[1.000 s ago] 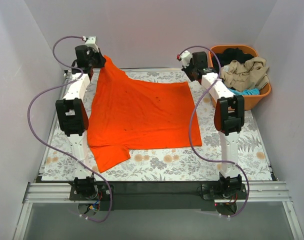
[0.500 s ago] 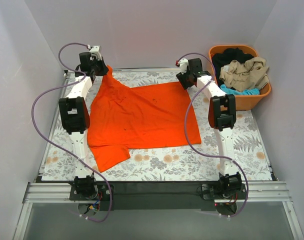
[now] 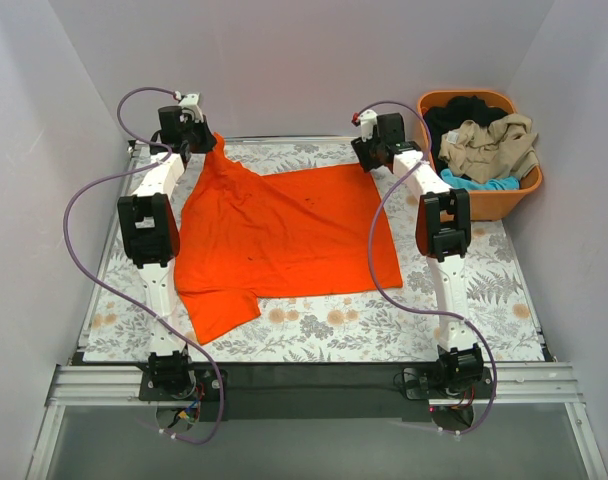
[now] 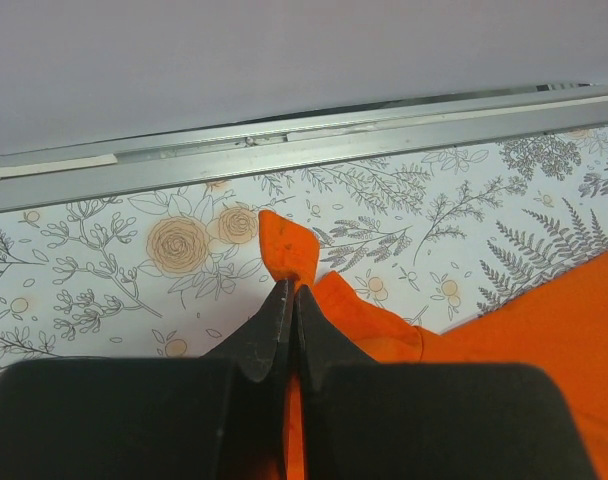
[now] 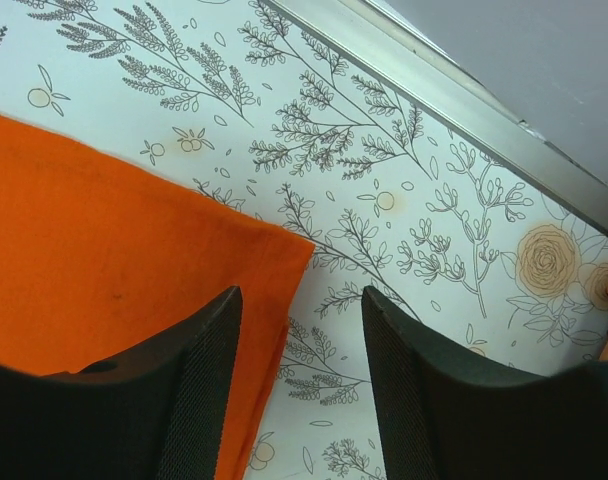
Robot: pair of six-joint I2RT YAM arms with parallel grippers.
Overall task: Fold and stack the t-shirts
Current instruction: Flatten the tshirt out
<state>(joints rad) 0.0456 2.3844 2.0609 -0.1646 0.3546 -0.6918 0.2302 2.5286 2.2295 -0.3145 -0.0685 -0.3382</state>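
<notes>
The orange t-shirt [image 3: 284, 235] lies spread on the floral table cover, one sleeve sticking out at the near left. My left gripper [image 3: 196, 142] is shut on the shirt's far left corner [image 4: 287, 258] and holds it well above the cover near the back rail. My right gripper [image 3: 364, 153] is open and empty over the shirt's far right corner [image 5: 274, 255]; that corner lies flat between the fingers. Beige [image 3: 494, 145], black [image 3: 469, 108] and turquoise [image 3: 484, 183] garments lie heaped in the basket.
The rigid orange basket [image 3: 516, 200] stands off the table's far right corner. A metal rail [image 4: 314, 150] runs along the back edge, close to both grippers. White walls enclose the table on three sides.
Over the last second both arms drew in and lowered; the shirt's far edge settled onto the cover. My right gripper has let go of its corner. Little changed in the last half second.
</notes>
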